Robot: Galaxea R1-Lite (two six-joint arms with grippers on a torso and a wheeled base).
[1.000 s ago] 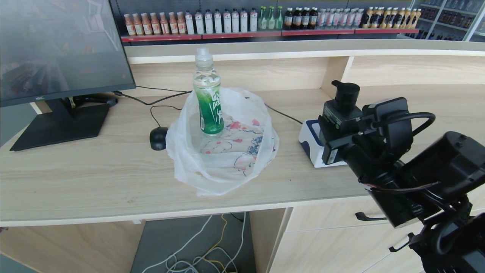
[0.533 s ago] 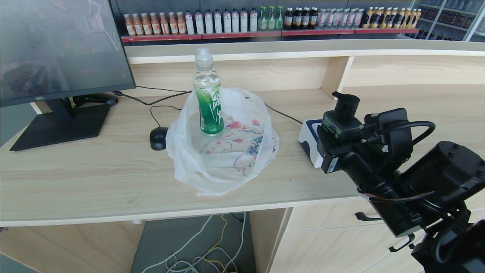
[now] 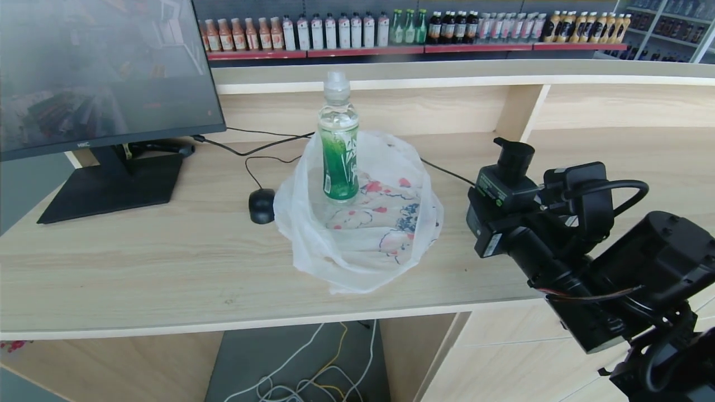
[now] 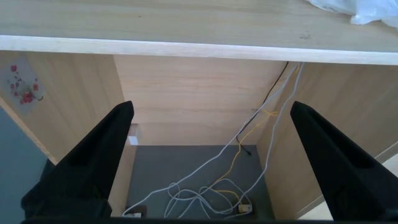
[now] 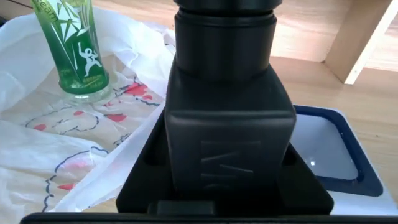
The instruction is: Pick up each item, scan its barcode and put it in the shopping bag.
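Black bottle (image 3: 505, 178), clamped in the right jaws at centre right, may topple the upright green bottle (image 3: 338, 167) in the shopping bag (image 3: 402, 245); left jaws gape.

There is one green-labelled bottle (image 3: 338, 145), one white shopping bag (image 3: 402, 240), one black container (image 3: 511, 167) with a round cap, and one white-and-blue scanner (image 5: 333, 146). On the one wooden counter (image 3: 139, 268) there is one monitor (image 3: 100, 72) and one black mouse (image 3: 261, 205). The shelf bottles (image 3: 368, 28) form one long row, too small to count surely.
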